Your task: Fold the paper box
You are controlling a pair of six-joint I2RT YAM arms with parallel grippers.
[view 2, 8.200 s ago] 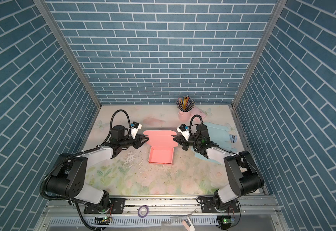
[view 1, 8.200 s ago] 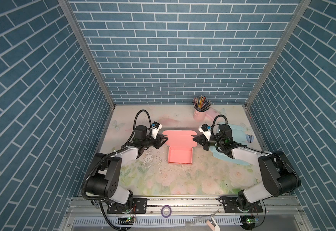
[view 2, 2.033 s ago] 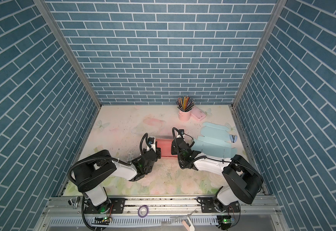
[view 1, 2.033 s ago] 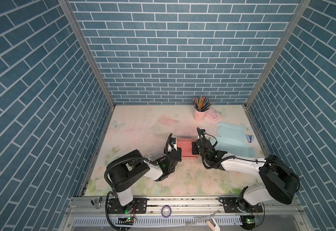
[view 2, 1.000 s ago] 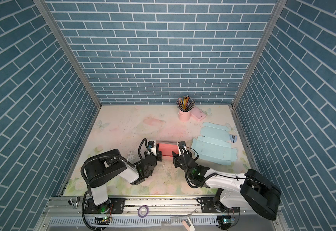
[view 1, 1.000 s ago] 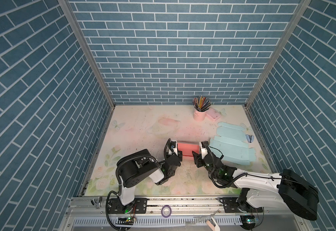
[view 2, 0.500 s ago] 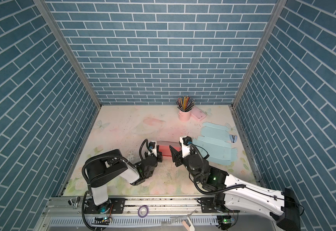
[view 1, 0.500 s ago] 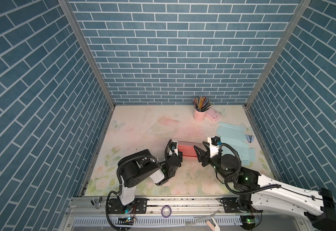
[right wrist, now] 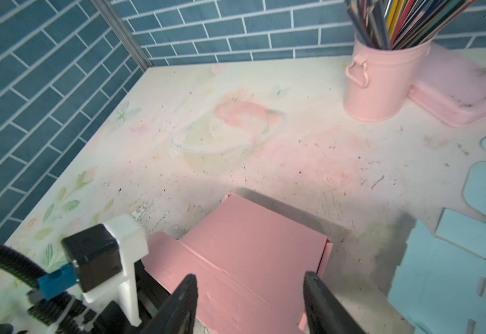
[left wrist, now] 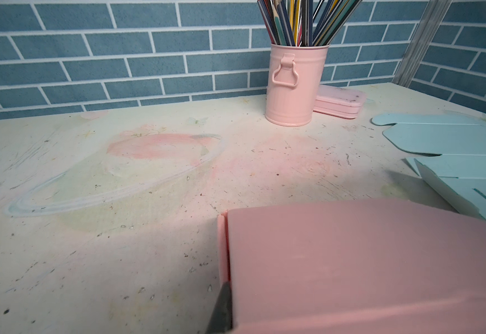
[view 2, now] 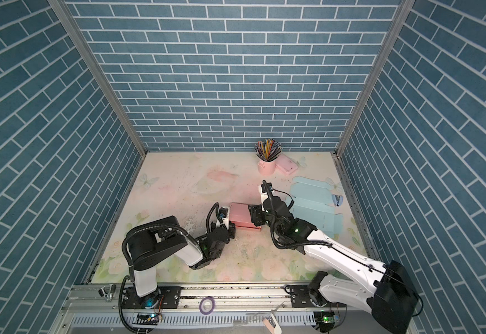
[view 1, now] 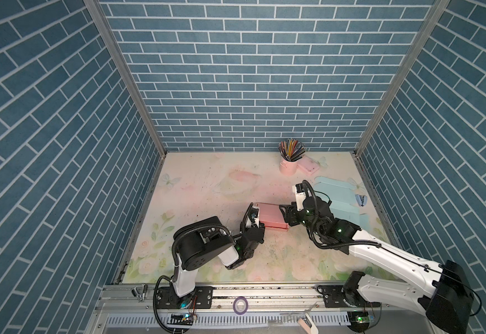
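Note:
The pink paper box (view 1: 270,217) (view 2: 243,218) lies closed and flat on the table's middle in both top views. My left gripper (view 1: 256,225) (view 2: 230,226) is low at its left front corner. In the left wrist view one dark fingertip (left wrist: 221,312) presses along the box's side wall (left wrist: 223,245), and the lid (left wrist: 366,260) hides the other finger. My right gripper (view 1: 285,215) (right wrist: 250,292) is open at the box's right end. Its fingers (right wrist: 183,295) hang spread over the lid (right wrist: 253,248) without clasping it.
A pink cup of pencils (view 1: 289,164) and a pink case (view 1: 309,167) stand at the back right. A flat light-blue box cutout (view 1: 341,202) lies right of the right gripper, with a small blue clip (view 1: 361,199) by the right wall. Walls enclose three sides.
The right arm has risen and stretched out from the front right, while its open gripper has stayed at the box's right end. The left gripper has moved down and across, while the box has shifted a little right and back and its lid has been folded down.

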